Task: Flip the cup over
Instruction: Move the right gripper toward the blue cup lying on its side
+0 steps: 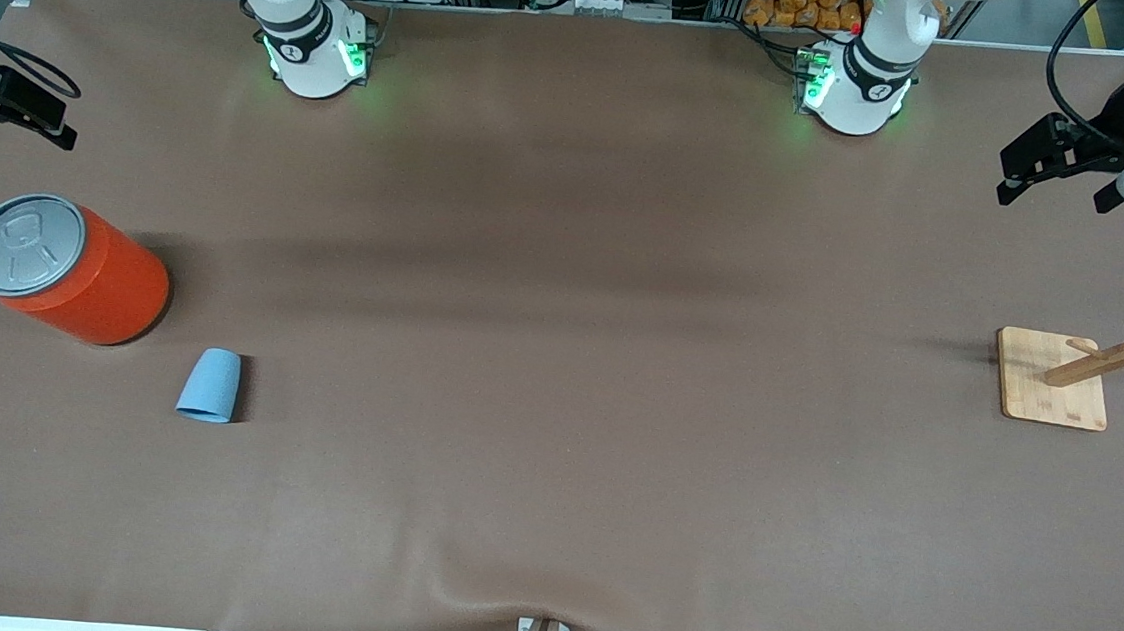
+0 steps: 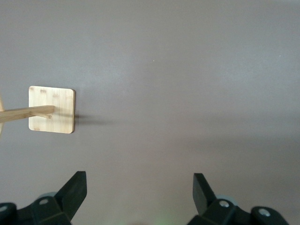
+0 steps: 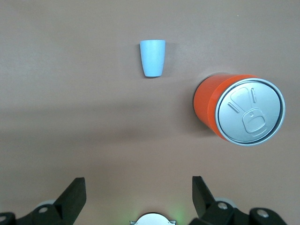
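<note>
The small light-blue cup point(image 1: 210, 385) lies on its side on the brown table, its wide end toward the front camera, a little nearer to that camera than the orange can. It also shows in the right wrist view point(image 3: 153, 57). My right gripper point(image 1: 20, 132) hangs open and empty in the air over the right arm's end of the table, apart from the cup; its jaws are wide apart in its wrist view point(image 3: 138, 187). My left gripper point(image 1: 1055, 192) hangs open and empty over the left arm's end of the table point(image 2: 139, 187).
A big orange can point(image 1: 64, 266) with a grey pull-tab lid stands beside the cup, toward the right arm's end; it also shows in the right wrist view point(image 3: 239, 110). A wooden peg rack on a square base point(image 1: 1053, 379) stands at the left arm's end, also in the left wrist view point(image 2: 51, 109).
</note>
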Robot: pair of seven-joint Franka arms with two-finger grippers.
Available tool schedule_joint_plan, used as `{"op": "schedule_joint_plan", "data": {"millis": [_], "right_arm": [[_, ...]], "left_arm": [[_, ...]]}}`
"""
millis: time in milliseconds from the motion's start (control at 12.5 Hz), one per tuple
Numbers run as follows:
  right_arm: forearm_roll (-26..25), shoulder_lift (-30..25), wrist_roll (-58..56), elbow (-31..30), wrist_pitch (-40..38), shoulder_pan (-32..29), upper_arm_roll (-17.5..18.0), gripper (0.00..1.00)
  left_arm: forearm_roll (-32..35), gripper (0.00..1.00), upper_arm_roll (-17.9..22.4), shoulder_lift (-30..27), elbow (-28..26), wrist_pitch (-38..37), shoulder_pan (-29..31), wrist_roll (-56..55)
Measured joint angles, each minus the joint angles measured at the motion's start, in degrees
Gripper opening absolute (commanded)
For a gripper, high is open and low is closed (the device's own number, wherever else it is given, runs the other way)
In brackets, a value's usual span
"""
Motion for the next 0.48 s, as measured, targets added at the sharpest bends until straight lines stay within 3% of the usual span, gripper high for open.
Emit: {"op": "schedule_joint_plan", "data": {"millis": [479], "right_arm": [[0.02, 0.23, 0.00, -0.01, 0.29, 0.00, 0.24, 1.00]], "left_arm": [[0.00, 1.00, 0.06, 0.07, 0.96, 0.00, 0.01, 0.00]]}}
